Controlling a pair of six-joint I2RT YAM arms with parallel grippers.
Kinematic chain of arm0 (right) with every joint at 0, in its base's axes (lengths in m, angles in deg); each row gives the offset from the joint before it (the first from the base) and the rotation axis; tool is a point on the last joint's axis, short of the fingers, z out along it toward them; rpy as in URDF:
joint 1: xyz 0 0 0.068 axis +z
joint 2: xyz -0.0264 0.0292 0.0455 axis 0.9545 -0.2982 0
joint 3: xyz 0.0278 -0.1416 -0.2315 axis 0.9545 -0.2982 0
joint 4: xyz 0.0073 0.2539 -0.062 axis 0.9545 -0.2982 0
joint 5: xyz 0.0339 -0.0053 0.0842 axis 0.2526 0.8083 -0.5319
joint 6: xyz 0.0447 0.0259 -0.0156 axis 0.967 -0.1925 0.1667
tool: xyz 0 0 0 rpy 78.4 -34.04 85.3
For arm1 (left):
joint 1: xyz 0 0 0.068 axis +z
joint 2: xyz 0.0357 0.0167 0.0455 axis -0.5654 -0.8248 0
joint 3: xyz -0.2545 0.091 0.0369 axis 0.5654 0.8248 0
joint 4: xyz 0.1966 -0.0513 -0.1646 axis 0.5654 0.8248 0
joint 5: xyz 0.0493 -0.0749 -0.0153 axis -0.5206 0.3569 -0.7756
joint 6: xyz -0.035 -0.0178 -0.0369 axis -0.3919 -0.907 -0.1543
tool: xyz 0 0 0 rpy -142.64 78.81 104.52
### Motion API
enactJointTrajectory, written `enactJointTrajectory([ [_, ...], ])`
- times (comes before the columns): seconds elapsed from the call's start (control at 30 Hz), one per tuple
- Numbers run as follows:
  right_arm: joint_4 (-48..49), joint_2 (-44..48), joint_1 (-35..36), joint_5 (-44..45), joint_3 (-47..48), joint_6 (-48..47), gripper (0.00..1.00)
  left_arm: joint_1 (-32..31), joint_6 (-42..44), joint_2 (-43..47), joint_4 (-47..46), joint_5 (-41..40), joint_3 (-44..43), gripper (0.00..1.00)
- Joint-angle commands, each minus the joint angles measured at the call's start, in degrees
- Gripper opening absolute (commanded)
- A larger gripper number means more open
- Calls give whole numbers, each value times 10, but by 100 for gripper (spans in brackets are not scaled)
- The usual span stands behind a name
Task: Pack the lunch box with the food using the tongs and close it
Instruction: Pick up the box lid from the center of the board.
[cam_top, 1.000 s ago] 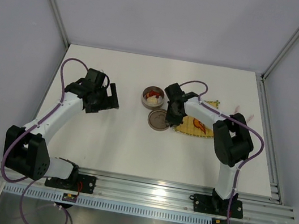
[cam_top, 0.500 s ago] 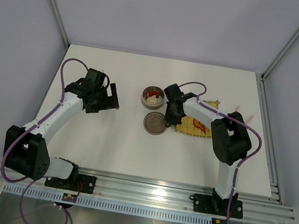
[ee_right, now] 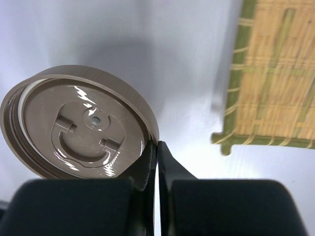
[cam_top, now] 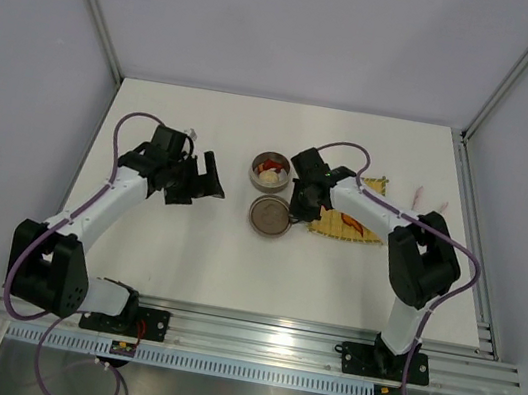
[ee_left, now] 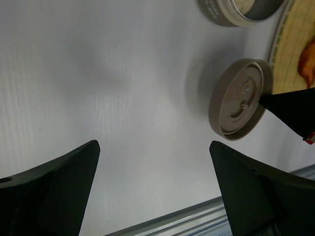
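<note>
The lunch box (cam_top: 270, 171), a small round silver tin, stands at mid-table with cream and red food (cam_top: 269, 169) in it; its rim also shows in the left wrist view (ee_left: 221, 17). Its brownish-grey lid (cam_top: 269, 217) (ee_right: 78, 128) (ee_left: 239, 98) is held up off the table just in front of the tin, underside up and slightly tilted. My right gripper (cam_top: 293, 205) (ee_right: 156, 147) is shut on the lid's right rim. An orange piece (cam_top: 350, 218) lies on the woven mat. The pale slim tongs (cam_top: 427, 195) lie right of the mat. My left gripper (cam_top: 202, 181) (ee_left: 153, 145) hangs open left of the lid, holding nothing.
The yellow woven mat (cam_top: 340, 229) (ee_right: 275, 73) (ee_left: 290, 44) lies right of the lid, close behind the right gripper. Grey walls enclose the table on three sides. A metal rail (cam_top: 262, 329) runs along the near edge.
My right gripper has closed on the lid's rim and drawn the lid slightly left and nearer. My left gripper has moved right, towards the lid, staying open.
</note>
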Motion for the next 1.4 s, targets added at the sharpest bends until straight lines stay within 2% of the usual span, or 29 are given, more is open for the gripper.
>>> enactJointTrajectory([
  [0.0, 30, 53, 16, -35, 6, -7, 0, -4, 5, -3, -92, 195, 22, 98],
  [0.13, 59, 62, 23, -53, 8, -12, 0, -5, -29, -23, -157, 284, 44, 96],
  [0.3, 66, 66, 26, -61, 9, -16, 0, -6, -77, -32, -228, 336, 67, 91],
  [0.67, 78, 78, 26, -80, 6, -21, 0, -5, -110, -61, -293, 348, 92, 85],
  [0.9, 86, 81, 27, -92, -3, -11, 0, -6, -114, -70, -290, 342, 81, 71],
  [1.2, 95, 78, 27, -108, -3, -6, 0, -5, -121, -70, -295, 345, 82, 64],
  [1.37, 95, 75, 27, -114, 1, -7, 0, -5, -123, -69, -295, 343, 80, 53],
])
